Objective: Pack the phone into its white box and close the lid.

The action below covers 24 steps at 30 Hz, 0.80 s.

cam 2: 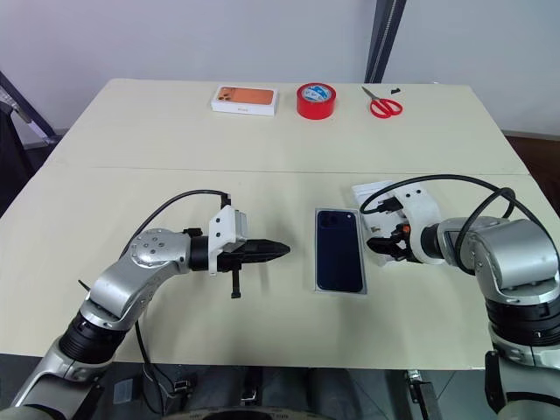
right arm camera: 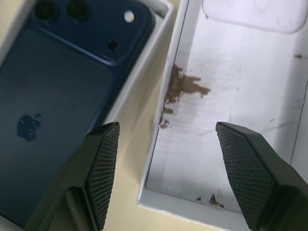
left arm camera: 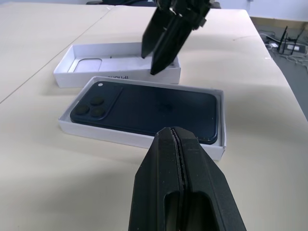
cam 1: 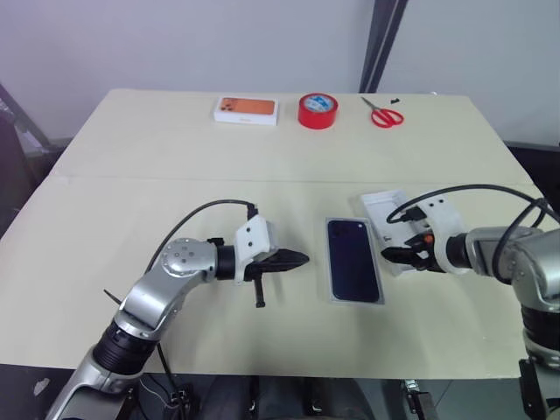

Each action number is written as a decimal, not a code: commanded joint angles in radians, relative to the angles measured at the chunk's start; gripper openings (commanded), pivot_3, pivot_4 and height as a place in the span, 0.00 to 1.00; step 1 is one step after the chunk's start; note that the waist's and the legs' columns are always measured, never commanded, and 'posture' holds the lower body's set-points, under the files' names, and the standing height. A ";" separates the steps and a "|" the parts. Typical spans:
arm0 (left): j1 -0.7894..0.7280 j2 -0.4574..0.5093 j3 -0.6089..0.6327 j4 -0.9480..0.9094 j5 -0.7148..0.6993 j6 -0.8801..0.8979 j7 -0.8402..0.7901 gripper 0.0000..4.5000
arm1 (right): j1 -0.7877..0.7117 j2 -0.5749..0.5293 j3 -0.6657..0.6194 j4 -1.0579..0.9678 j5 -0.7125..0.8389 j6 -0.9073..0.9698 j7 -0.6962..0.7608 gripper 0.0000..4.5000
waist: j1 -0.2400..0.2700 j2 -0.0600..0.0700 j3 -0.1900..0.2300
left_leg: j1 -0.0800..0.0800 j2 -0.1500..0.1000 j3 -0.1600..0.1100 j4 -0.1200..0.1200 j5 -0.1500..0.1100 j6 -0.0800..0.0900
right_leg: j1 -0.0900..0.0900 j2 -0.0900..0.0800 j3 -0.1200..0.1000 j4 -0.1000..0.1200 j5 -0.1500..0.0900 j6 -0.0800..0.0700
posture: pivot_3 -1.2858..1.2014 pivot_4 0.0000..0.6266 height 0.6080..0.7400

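while one phone [cam 1: 353,259] fills one white box [left arm camera: 217,144], one lid [right arm camera: 231,110] waits.

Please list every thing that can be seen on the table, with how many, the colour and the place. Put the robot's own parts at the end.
Slim dark navy-blue phone: one, lying inside the shallow white box, table middle.
Plain white lid: one, lying open side up, right beside the box.
White box with orange phone picture: one, far edge.
Red tape roll: one, far edge, right of that box.
Red-handled scissors: one, far edge, right of the tape.
Beige table: one.
Left gripper: black, shut, left of the phone.
Right gripper: black, open, one finger each side of the lid's left wall.
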 commanded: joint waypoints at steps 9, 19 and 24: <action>-0.002 -0.002 0.037 -0.032 -0.024 0.000 0.021 0.00 | -0.001 0.017 0.023 -0.009 -0.004 -0.024 -0.057 0.01 | -0.001 0.000 0.000 | 0.000 0.000 0.000 0.000 0.000 0.000 | 0.000 0.001 0.000 0.000 0.000 0.000 | 0.52 0.24 0.88; -0.009 -0.024 0.209 0.075 -0.032 -0.010 0.162 0.00 | -0.168 0.134 -0.277 0.058 0.179 0.008 -0.035 0.01 | -0.005 0.001 0.001 | 0.000 0.000 0.000 0.000 0.000 0.000 | 0.000 0.001 0.000 0.001 0.000 0.000 | 0.52 0.24 0.88; -0.017 -0.012 0.265 0.151 0.007 -0.048 0.212 0.00 | -0.171 0.310 -0.408 0.124 0.716 0.008 -0.217 0.01 | -0.006 0.001 0.001 | 0.000 0.001 0.000 -0.001 0.000 0.000 | 0.000 0.001 -0.001 0.001 0.000 0.000 | 0.52 0.24 0.88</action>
